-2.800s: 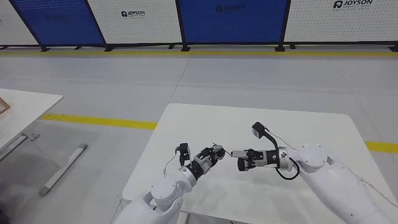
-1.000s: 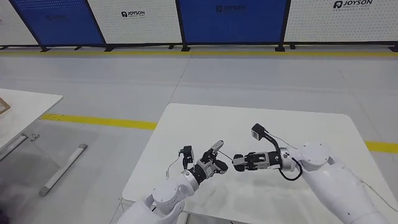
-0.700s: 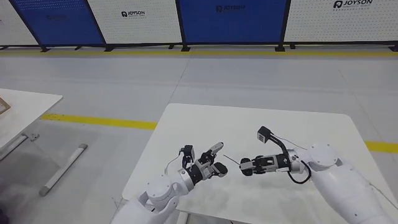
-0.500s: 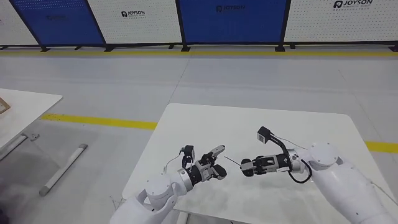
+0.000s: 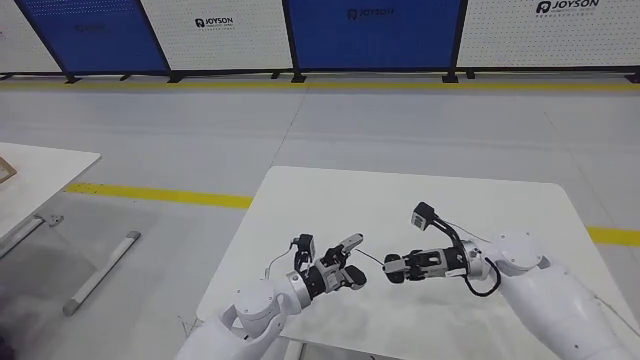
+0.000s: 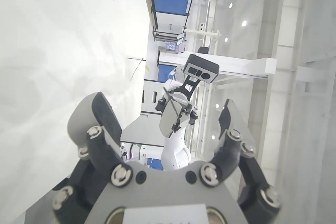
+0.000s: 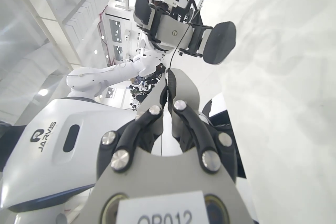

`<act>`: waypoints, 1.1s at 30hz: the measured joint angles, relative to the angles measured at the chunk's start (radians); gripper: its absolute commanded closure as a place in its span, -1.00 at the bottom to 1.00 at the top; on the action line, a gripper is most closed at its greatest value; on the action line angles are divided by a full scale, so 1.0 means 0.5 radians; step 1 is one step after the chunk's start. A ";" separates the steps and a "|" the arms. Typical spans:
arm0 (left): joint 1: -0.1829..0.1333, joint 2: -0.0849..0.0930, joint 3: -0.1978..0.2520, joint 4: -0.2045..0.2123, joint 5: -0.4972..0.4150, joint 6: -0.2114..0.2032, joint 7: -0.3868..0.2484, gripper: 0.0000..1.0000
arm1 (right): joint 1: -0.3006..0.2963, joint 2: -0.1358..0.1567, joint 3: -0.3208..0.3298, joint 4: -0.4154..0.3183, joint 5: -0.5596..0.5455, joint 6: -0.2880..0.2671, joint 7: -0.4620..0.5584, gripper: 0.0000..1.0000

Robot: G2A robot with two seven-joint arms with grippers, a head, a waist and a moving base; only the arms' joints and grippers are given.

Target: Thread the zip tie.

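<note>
A thin black zip tie (image 5: 372, 256) spans the short gap between my two grippers above the white table (image 5: 420, 195). My right gripper (image 5: 390, 264) is shut on one end of it; the right wrist view shows the right gripper (image 7: 168, 76) pinched on the zip tie (image 7: 176, 47), which runs out toward the left gripper (image 7: 181, 26). My left gripper (image 5: 347, 259) is open and faces the right one, with the strap's free end near its spread fingers (image 6: 103, 110). Whether the strap touches them I cannot tell. Beyond those fingers the right gripper (image 6: 172, 117) points back.
Both grippers hover over the table's near left part, close to its front edge (image 5: 300, 335). A second white table (image 5: 35, 175) stands off to the left. Blue and white pegboard panels (image 5: 375, 15) line the back of the grey floor.
The two grippers have drawn slightly apart: the right one shifted right with the zip tie, then eased back a little. The left gripper has opened and has shifted and turned a little.
</note>
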 measured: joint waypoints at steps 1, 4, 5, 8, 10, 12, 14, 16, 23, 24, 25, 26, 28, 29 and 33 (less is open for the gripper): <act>0.002 0.002 0.000 -0.001 -0.008 0.004 -0.031 -1.00 | 0.010 0.002 -0.018 0.005 0.012 0.004 0.000 1.00; 0.004 0.007 -0.008 0.005 -0.037 0.026 -0.121 -1.00 | 0.046 0.003 -0.083 0.027 0.050 0.046 0.000 1.00; 0.004 0.007 -0.010 0.007 -0.040 0.027 -0.125 -1.00 | 0.050 0.003 -0.090 0.030 0.055 0.052 0.000 1.00; 0.004 0.007 -0.011 0.008 -0.040 0.026 -0.122 -1.00 | 0.051 0.003 -0.090 0.030 0.056 0.053 0.000 1.00; 0.004 0.007 -0.010 0.008 -0.040 0.025 -0.121 -1.00 | 0.050 0.003 -0.089 0.030 0.055 0.052 0.000 1.00; 0.004 0.007 -0.010 0.007 -0.040 0.025 -0.121 -1.00 | 0.050 0.003 -0.089 0.030 0.055 0.052 0.000 1.00; 0.004 0.007 -0.010 0.007 -0.040 0.025 -0.121 -1.00 | 0.050 0.003 -0.089 0.030 0.055 0.052 0.000 1.00; 0.002 0.004 -0.005 0.007 -0.041 0.006 -0.098 -1.00 | 0.050 0.003 -0.089 0.030 0.055 0.052 0.000 1.00; 0.003 -0.011 -0.015 0.015 -0.210 -0.141 -0.081 -1.00 | 0.050 0.003 -0.089 0.030 0.055 0.052 0.000 1.00; 0.003 -0.011 -0.015 0.016 -0.209 -0.140 -0.085 -1.00 | 0.050 0.003 -0.089 0.030 0.055 0.052 0.000 1.00; 0.002 -0.011 -0.015 0.017 -0.208 -0.138 -0.085 -1.00 | 0.050 0.003 -0.089 0.030 0.055 0.052 0.000 1.00; 0.002 -0.011 -0.015 0.017 -0.207 -0.137 -0.085 -1.00 | 0.050 0.003 -0.089 0.030 0.055 0.052 0.000 1.00; 0.002 -0.011 -0.015 0.016 -0.206 -0.137 -0.084 -1.00 | 0.050 0.003 -0.089 0.030 0.055 0.052 0.000 1.00; 0.002 -0.011 -0.015 0.016 -0.206 -0.137 -0.084 -1.00 | 0.050 0.003 -0.089 0.030 0.055 0.052 0.000 1.00; -0.001 -0.013 -0.011 0.018 -0.183 -0.155 -0.050 -1.00 | 0.050 0.003 -0.089 0.030 0.055 0.052 0.000 1.00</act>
